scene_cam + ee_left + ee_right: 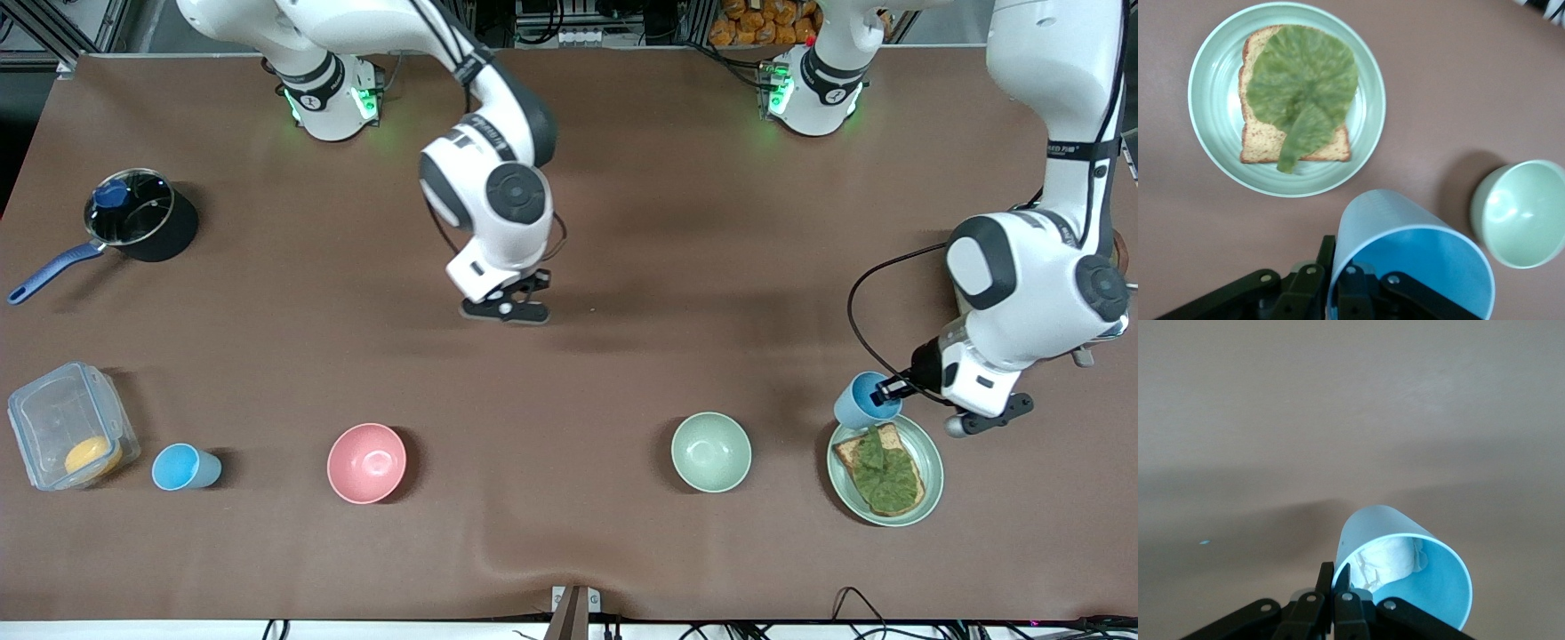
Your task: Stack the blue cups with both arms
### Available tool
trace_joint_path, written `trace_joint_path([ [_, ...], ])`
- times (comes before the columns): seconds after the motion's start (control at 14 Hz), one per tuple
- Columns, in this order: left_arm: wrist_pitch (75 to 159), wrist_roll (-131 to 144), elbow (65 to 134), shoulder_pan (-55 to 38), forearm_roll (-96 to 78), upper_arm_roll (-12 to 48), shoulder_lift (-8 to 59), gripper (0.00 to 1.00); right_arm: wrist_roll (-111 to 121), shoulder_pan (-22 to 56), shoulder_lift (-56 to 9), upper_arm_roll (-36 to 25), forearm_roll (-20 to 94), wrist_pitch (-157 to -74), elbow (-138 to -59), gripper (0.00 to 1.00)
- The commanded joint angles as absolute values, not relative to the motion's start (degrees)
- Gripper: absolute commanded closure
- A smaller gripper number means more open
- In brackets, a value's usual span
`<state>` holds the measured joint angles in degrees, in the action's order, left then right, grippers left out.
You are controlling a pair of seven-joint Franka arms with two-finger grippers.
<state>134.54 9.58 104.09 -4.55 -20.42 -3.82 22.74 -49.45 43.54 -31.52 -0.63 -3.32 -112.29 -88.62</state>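
The left tool is clamped on the rim of the first blue cup, one finger inside the mouth and one against the outer wall, as the left wrist view shows. That cup hangs tilted from the tool over the worktop at the left arm's end. Just below the tool there is a pale green plate carrying a slice of toast with a lettuce leaf on it. A pale green bowl stands near this tool, toward the middle of the worktop. The right tool hovers over bare worktop near the middle. In the right wrist view it is closed on the rim of the second blue cup, which is tipped and has something white and crumpled inside (what it is cannot be told). The front view hides this cup under the arm. The third blue cup stands upright well apart from both tools, at the right arm's end, between a clear plastic box and a pink bowl. A dark saucepan with a blue handle also sits at that end.
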Motion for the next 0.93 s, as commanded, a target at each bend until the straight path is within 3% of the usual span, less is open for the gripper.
trace_joint_path([
  [0.0,134.38,10.46,104.33,-3.52,-26.08,-3.69,20.48,1.00,-54.39,46.84,-35.24,-1.49,-3.43,-115.39,-86.40,1.00],
  [0.71,134.65,10.63,100.20,-2.72,-33.13,-3.60,21.88,1.00,-56.78,48.08,-39.81,-1.41,-3.08,-124.01,-86.48,1.00],
  [0.79,134.65,10.90,99.93,-3.16,-33.13,-3.60,21.97,1.00,-56.86,48.08,-40.25,-1.49,-2.73,-124.01,-86.48,0.98],
  [0.86,134.74,12.03,99.93,-3.86,-32.96,-3.60,21.97,1.00,-56.95,48.08,-40.51,-1.49,-2.55,-124.01,-86.48,0.83],
])
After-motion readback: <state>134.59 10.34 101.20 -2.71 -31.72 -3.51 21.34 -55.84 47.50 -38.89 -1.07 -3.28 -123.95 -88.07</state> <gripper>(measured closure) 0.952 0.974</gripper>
